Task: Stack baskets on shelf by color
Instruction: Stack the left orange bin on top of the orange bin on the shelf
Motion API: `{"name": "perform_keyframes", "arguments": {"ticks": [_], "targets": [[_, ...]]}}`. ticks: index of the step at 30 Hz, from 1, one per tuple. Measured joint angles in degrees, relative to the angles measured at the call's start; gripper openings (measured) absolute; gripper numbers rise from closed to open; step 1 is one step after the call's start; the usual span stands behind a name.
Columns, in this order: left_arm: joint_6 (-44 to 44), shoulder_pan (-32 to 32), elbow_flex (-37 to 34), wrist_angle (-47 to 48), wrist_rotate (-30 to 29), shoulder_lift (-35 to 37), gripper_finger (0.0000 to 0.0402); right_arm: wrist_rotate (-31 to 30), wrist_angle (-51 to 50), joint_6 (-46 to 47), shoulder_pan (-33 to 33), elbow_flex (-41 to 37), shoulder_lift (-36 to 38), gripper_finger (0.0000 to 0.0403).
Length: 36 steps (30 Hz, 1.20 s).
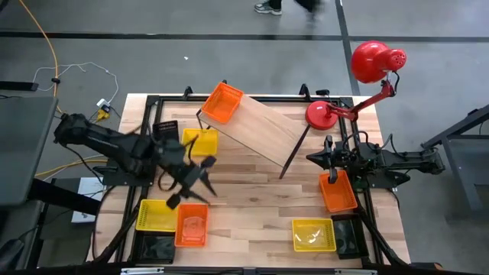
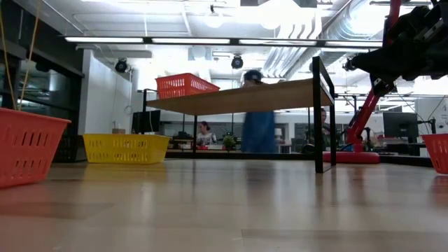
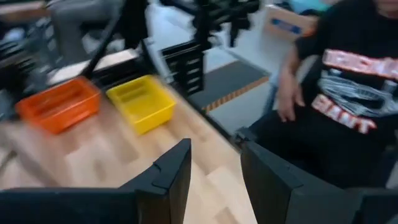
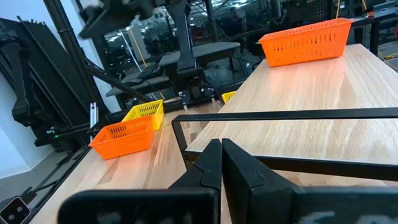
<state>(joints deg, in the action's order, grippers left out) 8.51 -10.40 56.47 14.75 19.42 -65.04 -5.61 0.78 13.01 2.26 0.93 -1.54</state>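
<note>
The shelf [image 1: 260,126] stands at the table's middle far side, with one orange basket [image 1: 221,103] on its left end. Loose on the table are a yellow basket [image 1: 200,143] beside the shelf, a yellow [image 1: 157,215] and an orange basket [image 1: 191,227] at the near left, and an orange [image 1: 338,191] and a yellow basket [image 1: 313,234] at the right. My left gripper [image 1: 192,192] hangs blurred above the table's left half, open [image 3: 214,168], with nothing between its fingers. My right gripper [image 1: 312,158] waits shut [image 4: 222,158] at the shelf's right end.
A red desk lamp [image 1: 367,72] stands at the far right corner. Black baskets sit at the left [image 1: 166,130], near left [image 1: 157,248] and near right [image 1: 348,241]. A person in a black shirt [image 3: 348,93] shows beyond the table's edge in the left wrist view.
</note>
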Motion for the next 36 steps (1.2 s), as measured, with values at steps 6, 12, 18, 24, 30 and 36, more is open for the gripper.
{"name": "perform_keyframes", "arguments": {"ticks": [6,12,18,24,30,36], "targets": [[3.1,-5.3,-9.7,-14.6,12.3,0.0,0.0126,0.0,0.0,0.0,0.0,0.0,0.0,0.0],[2.8,-7.2,-14.1,-21.2,30.6,-0.3,0.0126,0.0,0.0,0.0,0.0,0.0,0.0,0.0],[2.6,-9.3,-14.5,-21.5,31.2,-0.3,0.0126,0.0,0.0,0.0,0.0,0.0,0.0,0.0],[2.2,-9.7,-14.5,-21.5,29.4,-0.3,0.0126,0.0,0.0,0.0,0.0,0.0,0.0,0.0],[-10.1,-9.7,-14.5,-17.9,2.7,-0.3,0.0126,0.0,0.0,0.0,0.0,0.0,0.0,0.0],[-23.3,-9.8,-14.5,1.8,-14.4,-0.3,0.0126,0.0,0.0,0.0,0.0,0.0,0.0,0.0]]}}
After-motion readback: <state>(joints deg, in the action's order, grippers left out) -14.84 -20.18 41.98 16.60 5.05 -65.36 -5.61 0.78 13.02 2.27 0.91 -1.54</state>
